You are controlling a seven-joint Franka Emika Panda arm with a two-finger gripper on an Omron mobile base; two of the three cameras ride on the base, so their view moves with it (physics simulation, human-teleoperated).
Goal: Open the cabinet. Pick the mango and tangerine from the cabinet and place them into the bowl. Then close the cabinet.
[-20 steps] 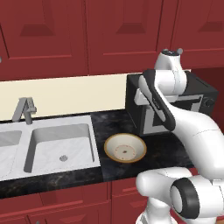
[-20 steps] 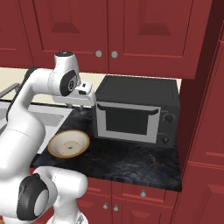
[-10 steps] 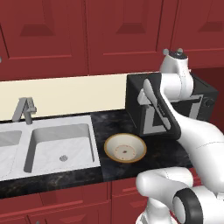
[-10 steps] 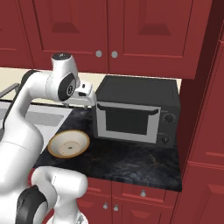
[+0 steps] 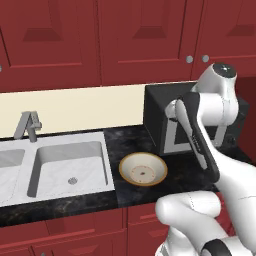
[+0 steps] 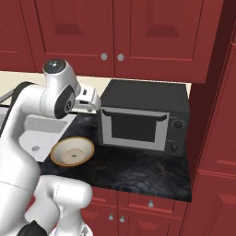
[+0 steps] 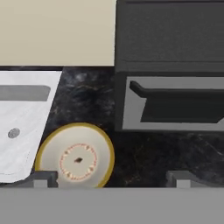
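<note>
Shifting a little since the earlier frames, the arm is drawing its upper joints away from the cabinet while everything on the counter is staying put; going left to right, a grey faucet is standing behind a pale double sink set into the dark speckled counter; just right of the sink, the bowl is sitting empty on the counter, probably placed there so fruit can be dropped in from the shelf above; right of the bowl, near but not touching, a black microwave is standing with its door shut against the wall; above everything, the cabinet doors are still closed, two small silver knobs side by side, so the mango and tangerine are presumably hidden inside and the opening step is seemingly not yet done; the arm is folding up from its white base, elbow bent, hand hanging over the gap between bowl and microwave and looking down; in the hand view, the gripper is showing its fingertips spread wide apart with nothing between them.
</note>
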